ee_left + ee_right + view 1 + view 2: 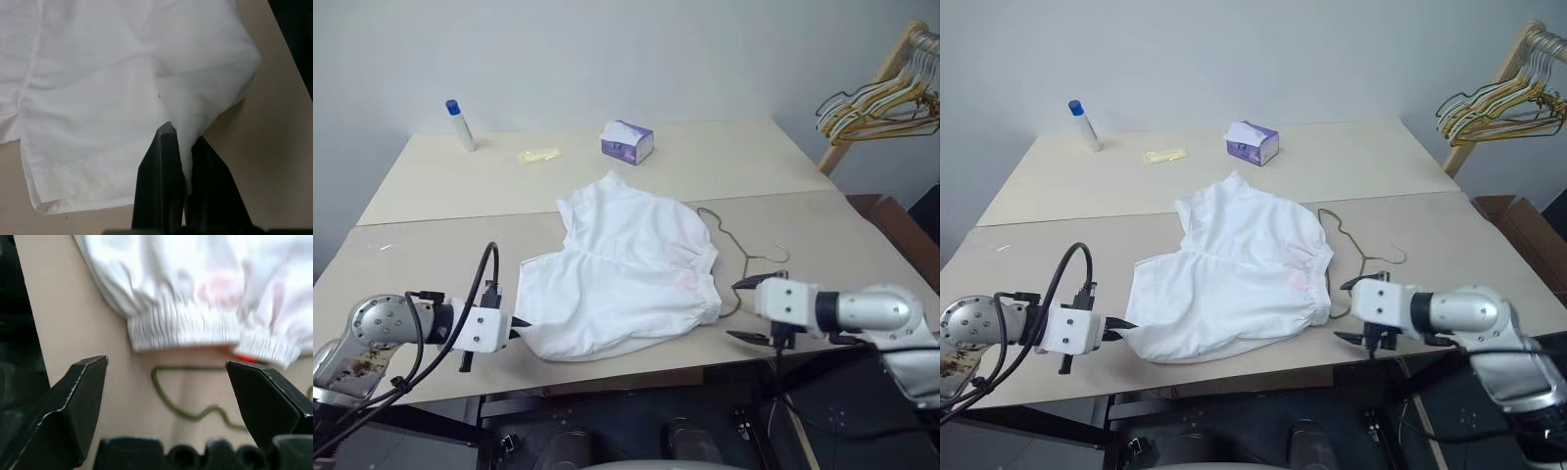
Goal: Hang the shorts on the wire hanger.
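Observation:
The white shorts (626, 264) lie spread flat on the beige table (431, 255), with a faint pink mark near the elastic waist (215, 286). My left gripper (521, 323) is shut on the near left corner of the shorts; the cloth is pinched between its black fingers (161, 186). The thin olive wire hanger (744, 257) lies on the table at the right edge of the shorts, partly tucked under the waistband. My right gripper (746, 311) stands open just in front of the hanger wire (186, 411) and holds nothing.
At the back of the table stand a blue-capped bottle (460, 124), a yellow packet (538, 155) and a purple tissue box (626, 142). A bunch of mixed hangers (881, 98) hangs on a wooden rack at the far right. The table's front edge runs close under both grippers.

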You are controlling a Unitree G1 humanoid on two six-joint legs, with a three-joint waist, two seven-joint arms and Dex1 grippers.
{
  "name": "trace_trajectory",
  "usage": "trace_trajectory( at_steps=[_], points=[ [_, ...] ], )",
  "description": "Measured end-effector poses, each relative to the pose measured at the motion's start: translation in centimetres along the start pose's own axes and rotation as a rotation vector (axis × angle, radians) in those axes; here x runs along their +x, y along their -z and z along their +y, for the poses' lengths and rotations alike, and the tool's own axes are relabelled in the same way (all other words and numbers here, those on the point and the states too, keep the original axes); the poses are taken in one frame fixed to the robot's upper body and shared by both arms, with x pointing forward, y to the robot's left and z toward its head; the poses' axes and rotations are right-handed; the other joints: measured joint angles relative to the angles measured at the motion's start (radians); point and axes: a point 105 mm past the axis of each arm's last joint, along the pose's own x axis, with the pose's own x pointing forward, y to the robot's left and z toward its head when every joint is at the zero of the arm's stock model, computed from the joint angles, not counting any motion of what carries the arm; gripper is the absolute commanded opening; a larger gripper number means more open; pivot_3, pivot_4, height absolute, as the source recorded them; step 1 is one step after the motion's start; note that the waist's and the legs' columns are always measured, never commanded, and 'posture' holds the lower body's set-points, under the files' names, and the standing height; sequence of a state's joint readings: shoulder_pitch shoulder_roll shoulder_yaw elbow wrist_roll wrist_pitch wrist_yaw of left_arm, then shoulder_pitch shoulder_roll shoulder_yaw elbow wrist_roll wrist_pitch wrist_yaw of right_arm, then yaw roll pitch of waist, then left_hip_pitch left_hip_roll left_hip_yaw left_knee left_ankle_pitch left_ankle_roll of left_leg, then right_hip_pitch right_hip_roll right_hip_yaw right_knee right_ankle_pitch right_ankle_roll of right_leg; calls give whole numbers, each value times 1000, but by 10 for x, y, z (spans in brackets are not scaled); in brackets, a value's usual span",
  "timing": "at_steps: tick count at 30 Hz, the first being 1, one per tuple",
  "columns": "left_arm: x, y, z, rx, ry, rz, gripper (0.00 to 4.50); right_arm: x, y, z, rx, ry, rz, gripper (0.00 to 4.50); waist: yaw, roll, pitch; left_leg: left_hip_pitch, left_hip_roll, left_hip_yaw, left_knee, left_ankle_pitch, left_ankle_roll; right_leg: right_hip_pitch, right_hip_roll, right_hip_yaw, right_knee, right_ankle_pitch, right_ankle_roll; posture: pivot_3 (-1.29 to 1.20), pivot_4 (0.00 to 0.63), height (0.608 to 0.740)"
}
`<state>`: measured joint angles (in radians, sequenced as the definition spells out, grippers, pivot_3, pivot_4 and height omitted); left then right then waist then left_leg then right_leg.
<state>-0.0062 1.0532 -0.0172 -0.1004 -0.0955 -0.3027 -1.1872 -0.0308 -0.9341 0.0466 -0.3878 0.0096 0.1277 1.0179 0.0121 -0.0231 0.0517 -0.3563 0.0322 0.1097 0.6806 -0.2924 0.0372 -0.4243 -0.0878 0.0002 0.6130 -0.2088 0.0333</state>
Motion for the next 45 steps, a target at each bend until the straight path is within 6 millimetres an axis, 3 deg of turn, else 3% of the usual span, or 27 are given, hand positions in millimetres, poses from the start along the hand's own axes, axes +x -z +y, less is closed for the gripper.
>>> trace_trajectory(
  at_steps=[5,12,15,20,35,36,39,42,45],
  points=[
    [0,0,0,1,0,0,0,24,-5,17,-138,54,9,4465,-1,-2,5,1,0,2,1,0,0,0,-1,1,0,-3,-4,38,77,740],
    [0,0,0,1,1,-1,0,37,3,20,-352,116,102,4465,-1,-6,13,1,0,2,0,0,0,0,0,1,0,-3,-4,38,79,740],
    [0,-1,1,2,1,-1,0,44,2,16,-417,152,110,3869,-6,-10,15,2,0,2,1,0,0,1,1,2,0,-3,-5,38,79,740],
    [0,-1,1,3,0,-1,0,53,11,13,-457,185,140,2207,-6,-11,16,3,1,2,1,0,0,1,1,2,1,-2,-5,43,71,740],
    [1,-4,7,17,-17,-15,0,47,13,5,-511,220,141,2207,-13,-11,16,2,0,3,1,0,0,1,1,2,0,-1,-7,12,57,740],
    [2,-4,7,16,-17,-17,0,47,13,4,-520,216,139,2564,-14,-11,16,1,0,3,1,0,0,1,1,2,0,-1,-6,15,54,740],
    [2,-4,9,19,-19,-18,0,44,17,4,-542,161,145,2564,-21,-11,16,1,0,3,1,0,0,1,1,2,0,-1,-6,15,54,740],
    [2,-3,9,17,-20,-16,0,43,20,5,-551,131,142,1902,-24,-11,16,1,0,3,1,0,0,1,1,2,0,-1,-6,21,51,740],
    [2,-3,9,17,-21,-15,0,43,19,3,-560,134,133,890,-26,-11,16,2,0,3,1,0,0,1,1,2,0,-1,-6,26,48,740]
  ],
)
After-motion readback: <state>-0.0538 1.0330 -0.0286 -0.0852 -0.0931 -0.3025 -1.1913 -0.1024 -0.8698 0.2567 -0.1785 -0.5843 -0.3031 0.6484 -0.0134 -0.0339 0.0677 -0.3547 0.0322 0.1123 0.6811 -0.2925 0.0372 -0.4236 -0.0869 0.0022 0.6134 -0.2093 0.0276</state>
